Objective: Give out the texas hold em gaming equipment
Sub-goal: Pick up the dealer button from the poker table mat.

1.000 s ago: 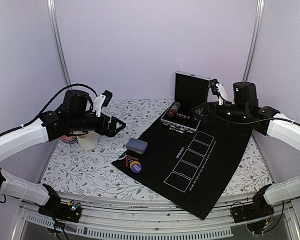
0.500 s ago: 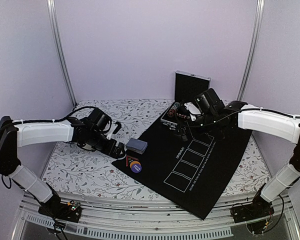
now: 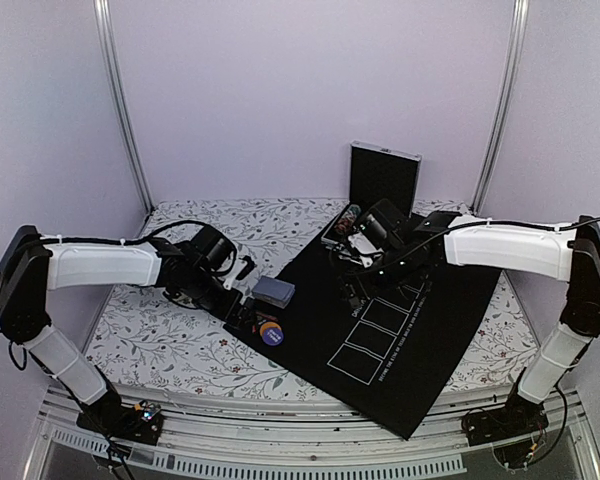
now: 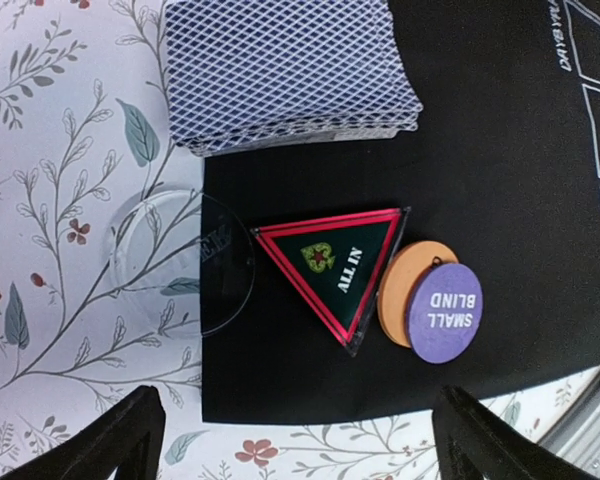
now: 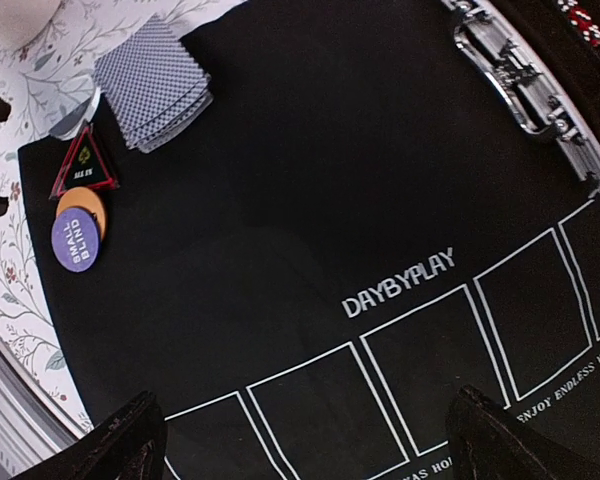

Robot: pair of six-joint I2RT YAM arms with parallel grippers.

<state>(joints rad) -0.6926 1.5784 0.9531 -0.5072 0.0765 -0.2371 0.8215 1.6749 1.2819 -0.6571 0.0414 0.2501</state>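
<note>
Your left claw (image 4: 300, 445) hangs low over the left corner of the black mat (image 4: 500, 150). Its two fingers are spread wide apart, with nothing between them.

In the left wrist view, the things under that claw are:
- **Deck:** a stack of playing cards (image 4: 290, 70) with blue-grey diamond backs, face down on the mat's edge and slightly fanned.
- **Triangle:** a red-rimmed triangular marker (image 4: 332, 265) reading ALL IN, near the deck.
- **Clear disc:** a see-through round disc (image 4: 185, 262) touches one tip of the triangle. It lies partly on the mat and partly on the floral worktop (image 4: 50, 150).
- **Button discs:** an orange disc (image 4: 398, 290) touches one side of the triangle. A purple SMALL BLIND disc (image 4: 445, 312) overlaps the orange one.

Your right claw (image 5: 310, 445) hangs over the middle of the mat, above a printed row of white card outlines. Its fingers also stand far apart and hold nothing.

At the mat's far edge is a metal case (image 3: 383, 178) with its lid standing upright. Striped poker chips (image 3: 348, 218) lie inside it, well apart from your left claw.
</note>
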